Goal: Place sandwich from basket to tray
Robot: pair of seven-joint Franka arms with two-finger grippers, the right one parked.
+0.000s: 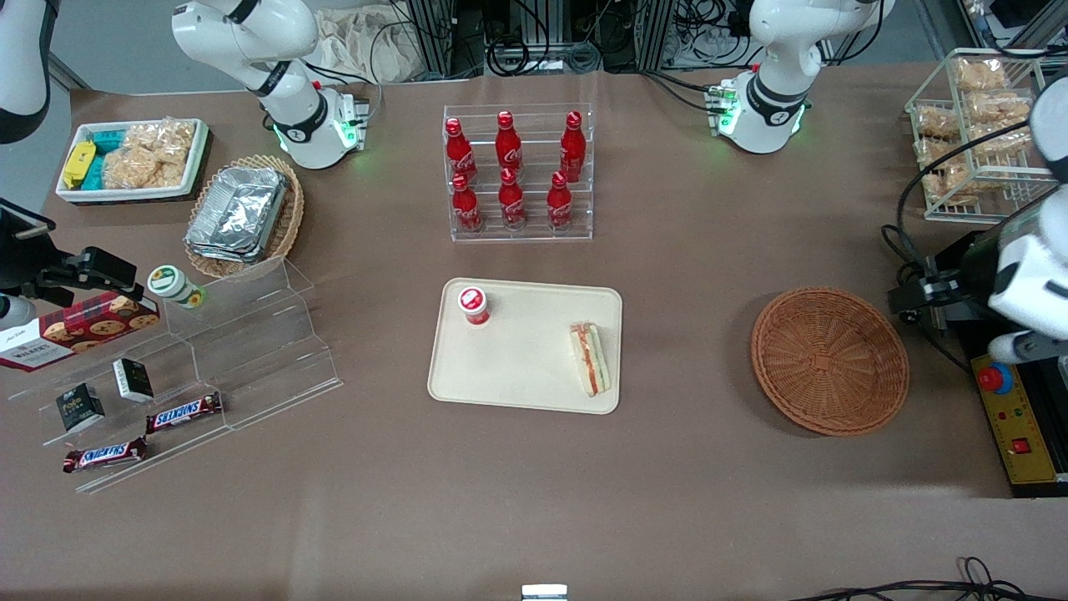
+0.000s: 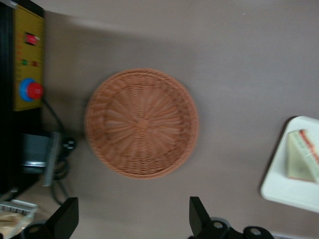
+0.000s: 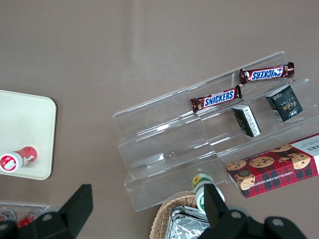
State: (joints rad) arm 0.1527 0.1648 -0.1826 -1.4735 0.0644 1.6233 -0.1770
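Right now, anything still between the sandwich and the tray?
No. The sandwich already lies on the tray, near the edge facing the basket, which holds nothing. A red-capped cup stands on the tray, apart from it. The gripper hangs open above the basket, holding nothing.

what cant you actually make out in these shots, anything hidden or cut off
- Left gripper: in the left wrist view only two dark, spread fingertips show above the round reddish-brown wicker basket; the picture edge cuts off the rest.
- Triangular clear-wrapped sandwich on the flat cream plastic tray: both cut by that view's edge.
- Gripper in the front view: can be seen beside the basket; the arm is cut off at the table's working-arm end.
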